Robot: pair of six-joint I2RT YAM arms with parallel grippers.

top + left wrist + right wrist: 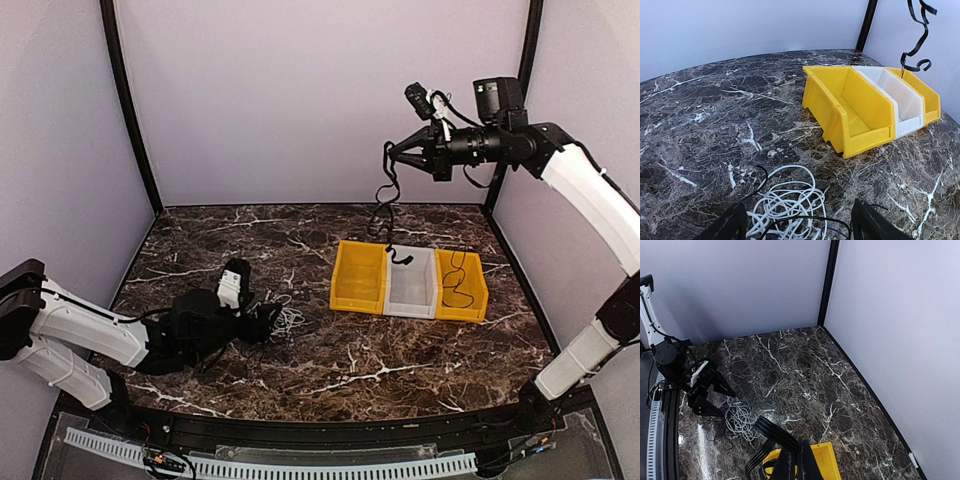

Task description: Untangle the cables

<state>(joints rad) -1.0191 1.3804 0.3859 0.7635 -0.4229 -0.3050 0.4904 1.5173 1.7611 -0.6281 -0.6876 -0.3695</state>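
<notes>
A clump of white and black cables (287, 322) lies on the marble table left of centre. My left gripper (268, 322) is low at the clump and open; in the left wrist view its fingers (732, 225) stand on either side of the white coils (790, 202). My right gripper (395, 152) is raised high over the bins and shut on a black cable (385, 205) that hangs down to the white bin. The right wrist view shows the shut gripper (800, 445) pinching the folded black strands (772, 430). Another black cable (458, 280) lies in the right yellow bin.
Three bins stand side by side right of centre: yellow (345, 290), white (412, 300), yellow (480, 300). The hanging cable also shows in the left wrist view (917, 35) above the bins (865, 140). Walls enclose the table at the back and on both sides.
</notes>
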